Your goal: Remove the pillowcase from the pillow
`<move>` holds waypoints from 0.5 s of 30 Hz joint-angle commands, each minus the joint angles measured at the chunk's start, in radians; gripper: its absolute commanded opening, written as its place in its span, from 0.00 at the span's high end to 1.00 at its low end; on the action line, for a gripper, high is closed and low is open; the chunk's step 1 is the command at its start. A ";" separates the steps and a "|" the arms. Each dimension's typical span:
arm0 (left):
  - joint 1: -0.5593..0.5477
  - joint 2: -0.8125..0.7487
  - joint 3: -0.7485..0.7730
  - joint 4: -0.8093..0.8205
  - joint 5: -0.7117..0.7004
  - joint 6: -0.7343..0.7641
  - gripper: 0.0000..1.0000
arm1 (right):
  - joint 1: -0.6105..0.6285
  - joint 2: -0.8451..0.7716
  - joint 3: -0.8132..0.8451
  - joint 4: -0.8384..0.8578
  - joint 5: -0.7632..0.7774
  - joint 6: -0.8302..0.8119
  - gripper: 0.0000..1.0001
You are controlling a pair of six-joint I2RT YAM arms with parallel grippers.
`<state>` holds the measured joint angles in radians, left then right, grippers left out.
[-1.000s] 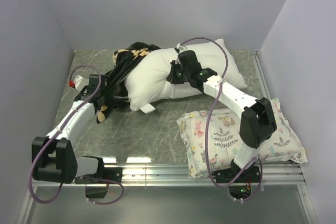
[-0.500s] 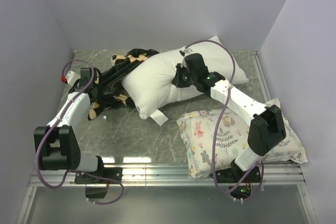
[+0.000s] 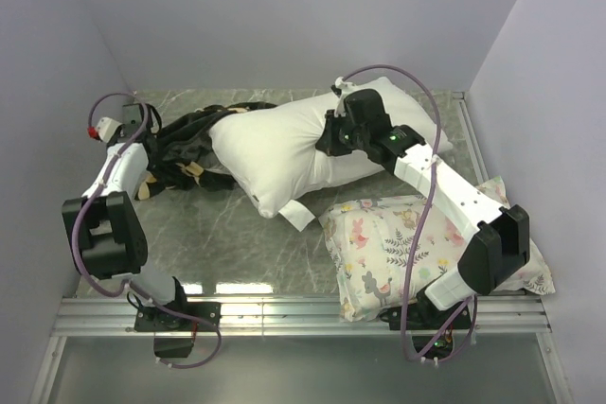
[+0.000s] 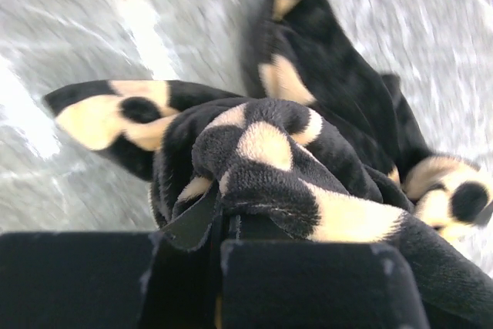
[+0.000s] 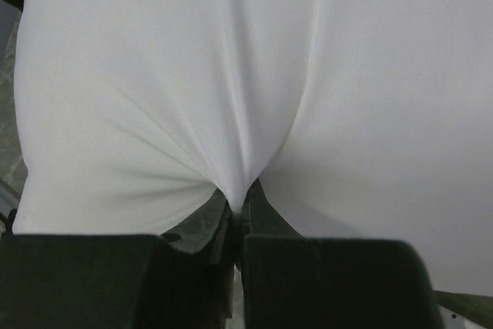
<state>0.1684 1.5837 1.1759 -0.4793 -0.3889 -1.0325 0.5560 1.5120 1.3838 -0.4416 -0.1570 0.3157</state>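
We are at the tail of the stripping step. Our left gripper [image 4: 223, 225] is pinched on a bunched fold of the pillowcase [image 3: 189, 139], which lies crumpled at 9 o'clock of the pillow [image 3: 270, 149] and touches its end. We cannot tell whether a corner is yet inside. Our right gripper [image 5: 240, 202] is pressed together on a pinch of the pillow's cloth, toward its 3 o'clock side. Next, we judge, the left should draw toward 9 o'clock while the right anchors, until cloth and pillow lie apart.
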 commanded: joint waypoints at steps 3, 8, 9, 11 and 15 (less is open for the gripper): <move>0.060 -0.002 0.062 -0.022 0.002 0.011 1.00 | -0.034 -0.087 0.129 0.069 -0.067 0.008 1.00; 0.109 -0.050 0.070 -0.036 0.018 0.000 0.99 | -0.062 -0.078 0.178 0.049 -0.067 0.022 1.00; 0.114 -0.072 0.071 -0.038 0.019 0.000 1.00 | -0.068 -0.076 0.188 0.052 -0.069 0.031 1.00; 0.131 -0.096 0.080 -0.044 0.018 0.005 1.00 | -0.087 -0.075 0.196 0.061 -0.076 0.043 1.00; 0.180 -0.165 0.096 -0.056 0.050 0.018 1.00 | -0.120 -0.069 0.237 0.072 -0.069 0.081 1.00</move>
<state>0.3096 1.5112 1.2068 -0.5423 -0.3519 -1.0325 0.4629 1.5112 1.5173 -0.4988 -0.2073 0.3481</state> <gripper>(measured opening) 0.023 0.033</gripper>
